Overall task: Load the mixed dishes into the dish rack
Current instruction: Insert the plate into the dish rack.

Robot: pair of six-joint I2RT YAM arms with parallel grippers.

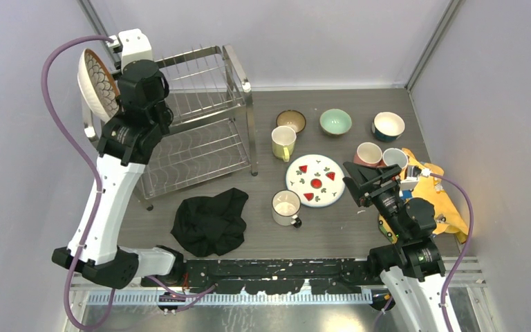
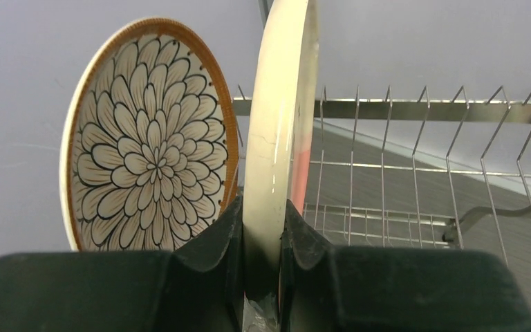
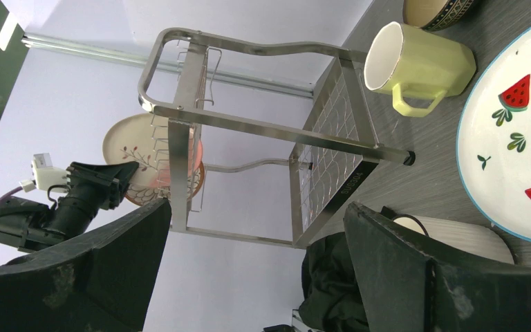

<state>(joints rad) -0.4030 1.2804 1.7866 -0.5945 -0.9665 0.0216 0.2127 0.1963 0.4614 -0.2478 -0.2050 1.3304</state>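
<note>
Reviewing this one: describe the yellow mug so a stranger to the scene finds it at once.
Start at the dish rack on the left. Right of its legs stands the yellow mug, between the brown bowl behind it and the watermelon plate in front. It is the only yellow mug; the white mug stands in front of that plate.
</note>
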